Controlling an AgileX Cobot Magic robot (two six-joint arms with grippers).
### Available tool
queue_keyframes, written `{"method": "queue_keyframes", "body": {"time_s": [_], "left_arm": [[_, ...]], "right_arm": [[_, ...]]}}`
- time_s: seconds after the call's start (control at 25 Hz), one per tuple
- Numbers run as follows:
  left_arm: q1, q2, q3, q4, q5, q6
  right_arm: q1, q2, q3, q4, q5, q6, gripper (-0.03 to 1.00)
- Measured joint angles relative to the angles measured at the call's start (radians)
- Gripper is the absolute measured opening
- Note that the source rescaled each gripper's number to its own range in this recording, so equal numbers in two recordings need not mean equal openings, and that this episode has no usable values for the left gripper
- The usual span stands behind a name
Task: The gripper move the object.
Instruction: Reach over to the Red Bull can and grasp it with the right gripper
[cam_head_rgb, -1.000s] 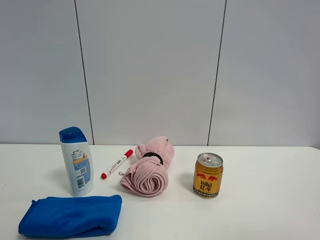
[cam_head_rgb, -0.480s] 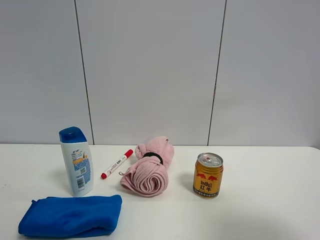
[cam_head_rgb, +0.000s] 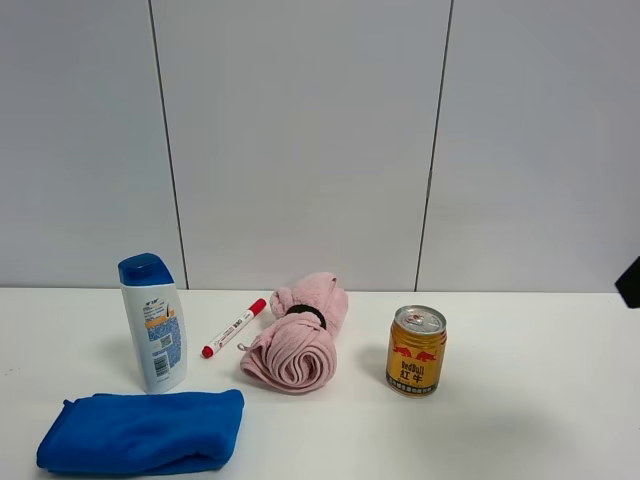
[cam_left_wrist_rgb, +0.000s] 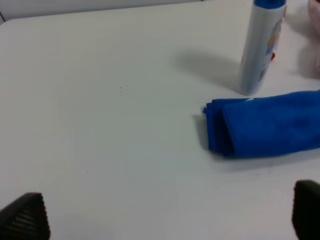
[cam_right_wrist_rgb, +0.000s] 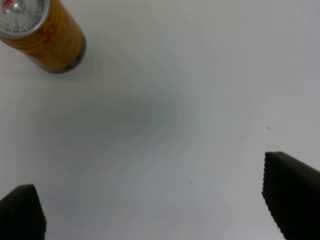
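On my left, the left gripper hangs with its jaws spread wide and empty over bare table, near the folded blue cloth and the white bottle. I judge it no threat if I leave it parked there. Moving right, the red marker and the rolled pink towel lie close to the gold can, which stands upright on the table just right of the towel, untouched. Further right, the right gripper is also spread wide and holds nothing, and the can sits off to one side of it rather than between the jaws. My worry is the approach. A finger clipping the can's wall could tip it or shove it into the towel, as it looks light. Closing too high on the rim could let it slip, and overshooting could drag the towel along.
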Motion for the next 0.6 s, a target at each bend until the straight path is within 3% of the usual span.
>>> {"method": "queue_keyframes", "body": {"time_s": [0.16, 0.28, 0.4, 0.6], "left_arm": [[0.0, 0.0, 0.0, 0.0, 0.0, 0.0], [0.0, 0.0, 0.0, 0.0, 0.0, 0.0], [0.0, 0.0, 0.0, 0.0, 0.0, 0.0], [0.0, 0.0, 0.0, 0.0, 0.0, 0.0]], "right_arm": [[0.0, 0.103, 0.0, 0.169, -0.051, -0.095, 0.86], [0.0, 0.155, 0.0, 0.26, -0.064, -0.149, 0.78], [0.0, 0.181, -0.007, 0.29, -0.072, -0.174, 0.7], [0.0, 0.184, -0.093, 0.291, -0.09, -0.227, 0.67]]}}
